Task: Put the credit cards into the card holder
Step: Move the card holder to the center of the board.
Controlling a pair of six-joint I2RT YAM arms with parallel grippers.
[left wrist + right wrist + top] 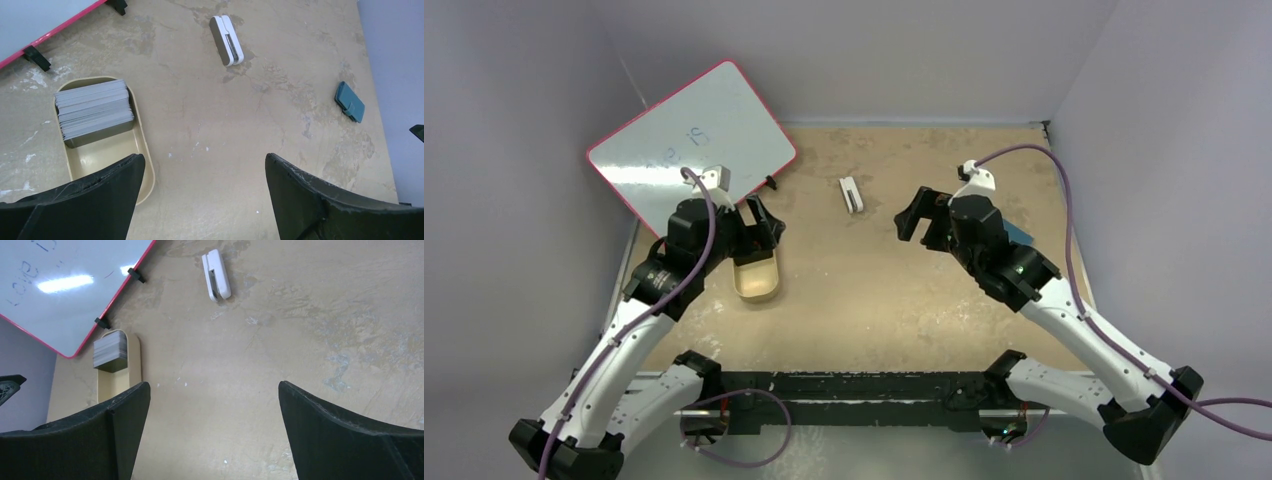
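The credit cards are a grey stack lying at the far end of a tan tray; in the right wrist view the stack shows at the left. The card holder, teal and folded shut, lies flat on the table far to the right; from above only its blue corner shows beside the right arm. My left gripper hangs open above the table just right of the tray, holding nothing. My right gripper is open and empty over the middle of the table.
A small white oblong block lies at the back centre. A red-framed whiteboard leans at the back left on small black feet. Grey walls close in the table on three sides.
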